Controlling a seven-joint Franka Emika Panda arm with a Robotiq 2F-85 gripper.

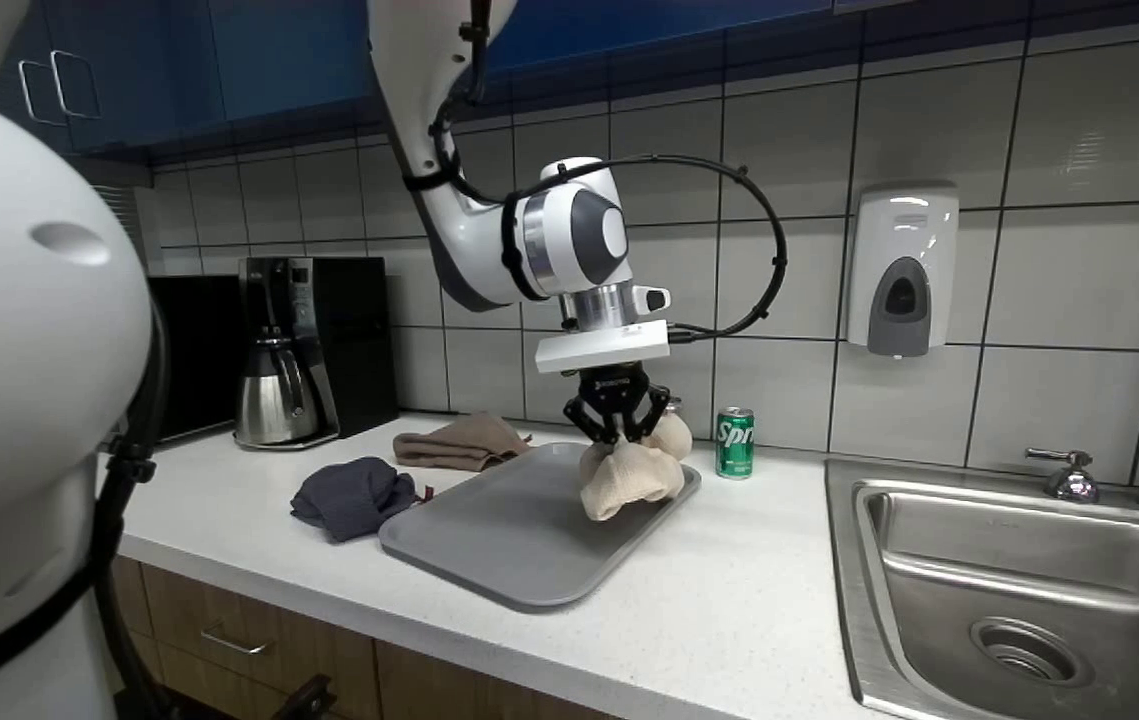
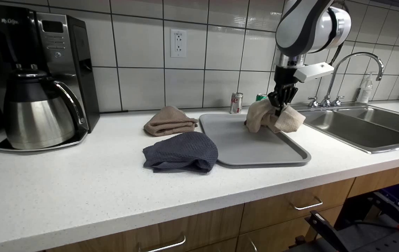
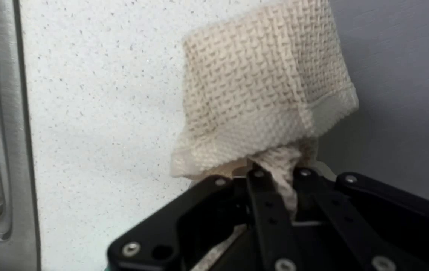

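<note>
A beige woven cloth is pinched in my gripper, which points straight down. Both ends of the cloth flare out from the grip, over the right side of the grey tray. In the wrist view a fold of this cloth spreads ahead of the fingers, and a narrow strip of it runs up between them. Whether its underside touches the tray I cannot tell. Left of the tray lie a crumpled dark blue cloth and a folded brown cloth, both on the counter.
A green soda can and a silver can stand behind the tray near the tiled wall. The steel sink is to the right, with its faucet. A coffee maker with a steel carafe stands at the left.
</note>
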